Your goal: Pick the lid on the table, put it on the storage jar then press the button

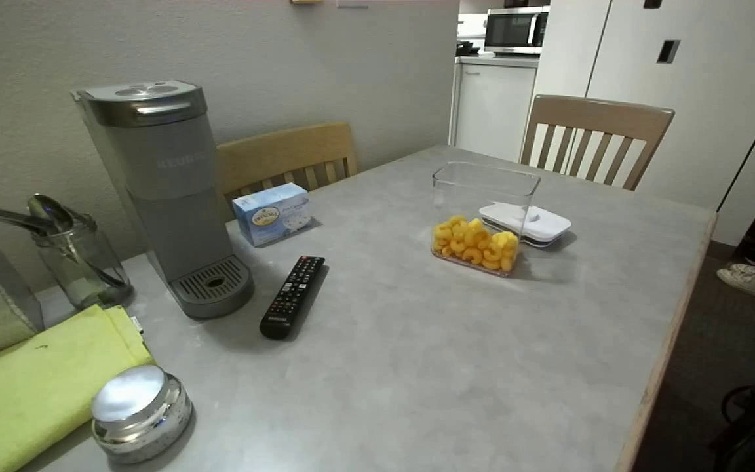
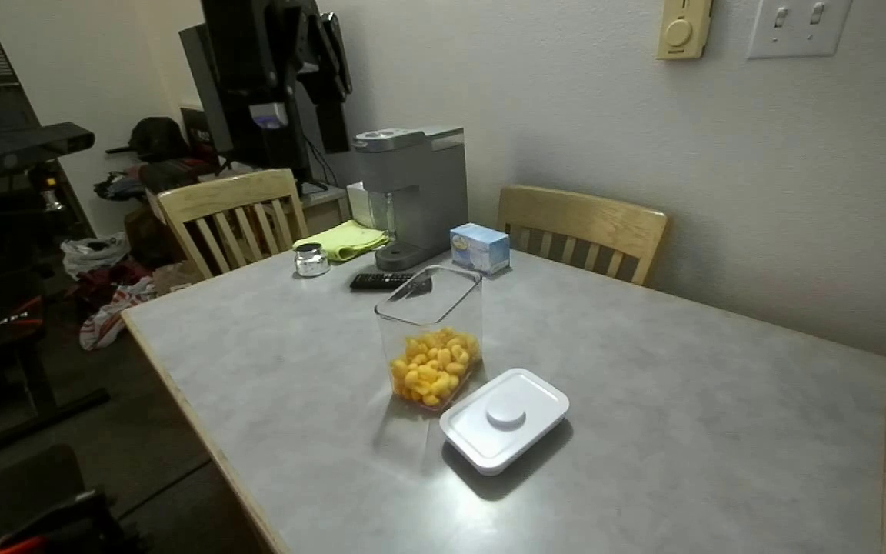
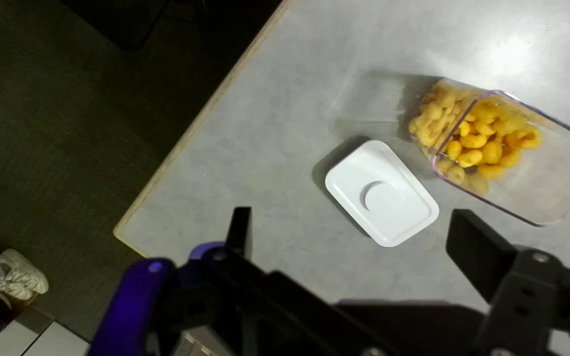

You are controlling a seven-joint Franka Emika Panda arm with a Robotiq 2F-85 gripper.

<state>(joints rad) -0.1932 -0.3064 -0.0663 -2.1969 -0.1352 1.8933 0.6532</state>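
Note:
The flat white lid (image 2: 481, 440) lies on the table beside the storage jar, button side up, in both exterior views (image 1: 548, 226). Its round white button (image 2: 506, 412) stands raised at the centre; it also shows in the wrist view (image 3: 383, 197). The clear storage jar (image 2: 458, 312) stands upright and open-topped, with yellow pieces in its lower part, also in an exterior view (image 1: 482, 196) and the wrist view (image 3: 557, 168). My gripper (image 3: 353, 211) shows in the wrist view and one exterior view. It is open and empty, above the table, with the lid (image 3: 399, 222) showing between and beyond its fingertips.
A grey coffee machine (image 1: 174, 177), blue tea box (image 1: 276, 216), black remote (image 1: 293, 295), shiny metal tin (image 1: 141, 413) and yellow-green cloth (image 1: 50, 387) are on the grey table (image 2: 689, 431). The table's edge (image 3: 206, 111) shows in the wrist view. Chairs stand around it.

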